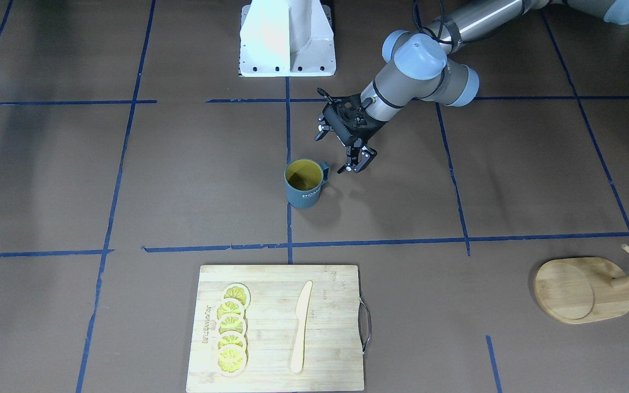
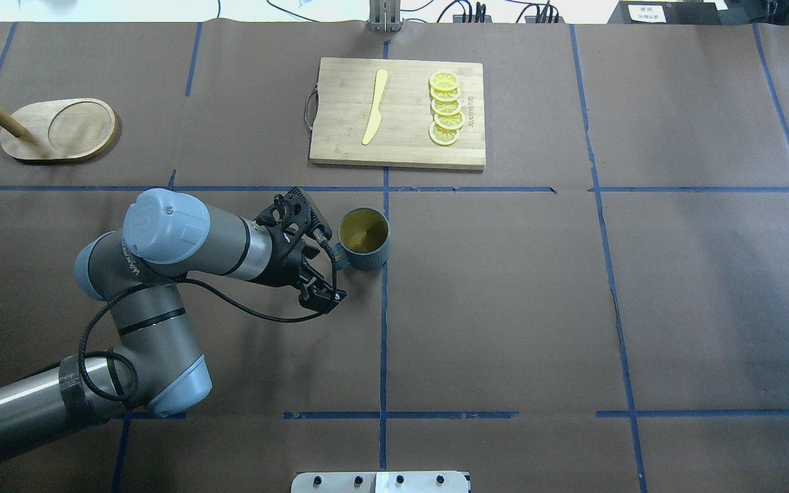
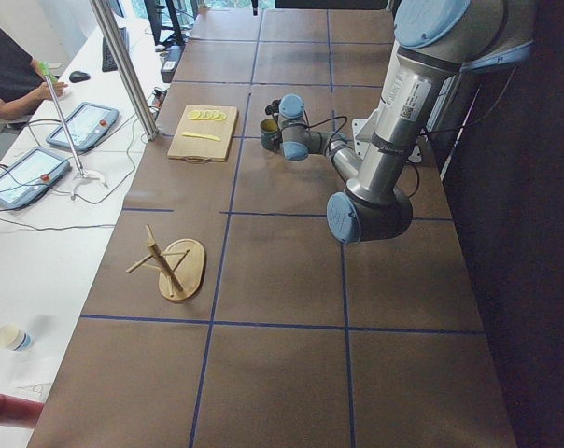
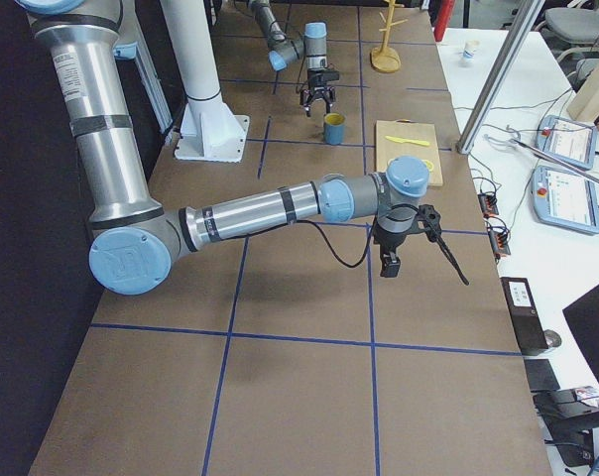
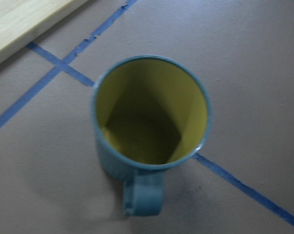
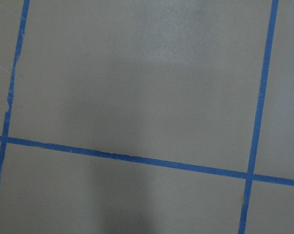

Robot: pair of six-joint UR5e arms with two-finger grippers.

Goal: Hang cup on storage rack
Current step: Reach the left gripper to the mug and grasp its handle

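Note:
The cup [image 1: 304, 185] is a dark grey-blue mug with a yellow inside. It stands upright on the table's middle, and its handle [image 1: 325, 172] points at my left gripper [image 1: 357, 164]. That gripper is open and empty, a little above the table and a short gap from the handle. The overhead view shows the cup [image 2: 364, 241] and the left gripper [image 2: 326, 293]. The left wrist view looks down into the cup [image 5: 152, 117], handle nearest. The storage rack [image 1: 582, 289] stands far off at the table's left end [image 2: 59, 130]. My right gripper [image 4: 419, 238] hovers at the other end; I cannot tell whether it is open or closed.
A bamboo cutting board [image 1: 325, 305] with several lemon slices [image 1: 231, 330] and a wooden knife [image 1: 301, 327] lies beyond the cup on the operators' side. Blue tape lines cross the brown table. The robot's white base [image 1: 287, 38] stands at the near edge.

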